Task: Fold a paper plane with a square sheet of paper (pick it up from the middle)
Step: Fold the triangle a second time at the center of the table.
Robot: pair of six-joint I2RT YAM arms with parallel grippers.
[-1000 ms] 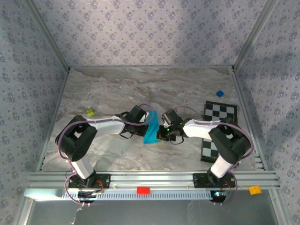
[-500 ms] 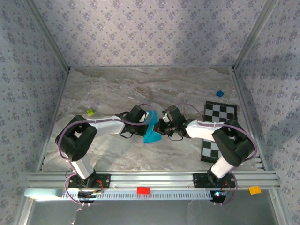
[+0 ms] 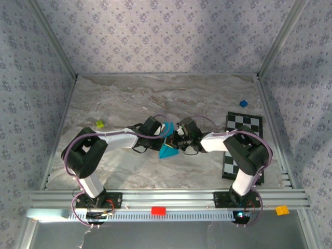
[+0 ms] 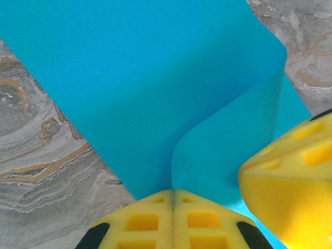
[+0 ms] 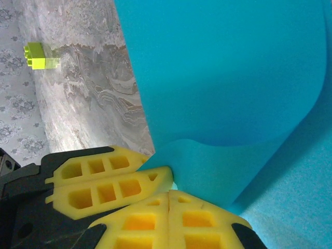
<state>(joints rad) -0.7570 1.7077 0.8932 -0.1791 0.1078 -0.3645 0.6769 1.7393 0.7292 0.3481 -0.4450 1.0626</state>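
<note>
The square sheet of paper (image 3: 168,148) is bright cyan and lies partly folded at the table's middle, one flap curling up. My left gripper (image 3: 165,136) is shut on it: in the left wrist view the sheet (image 4: 155,78) has an edge running straight into the seam of my shut gripper (image 4: 172,193). My right gripper (image 3: 175,141) meets it from the right, shut, its fingertips against the raised flap (image 5: 238,166). No paper shows in the seam of that gripper (image 5: 168,193). The left gripper's fingers (image 5: 104,181) sit just beside it, holding a corner of the sheet.
A black-and-white checkered board (image 3: 244,124) lies under the right arm, with a small dark blue cube (image 3: 243,103) behind it. A lime brick (image 3: 99,124) sits at the left (image 5: 40,56). Red (image 3: 158,210) and orange (image 3: 281,209) bricks rest on the front rail.
My right gripper has moved up and to the left, close against the left gripper. The paper's lower part has bunched shorter and curled up. The left arm stayed in place.
</note>
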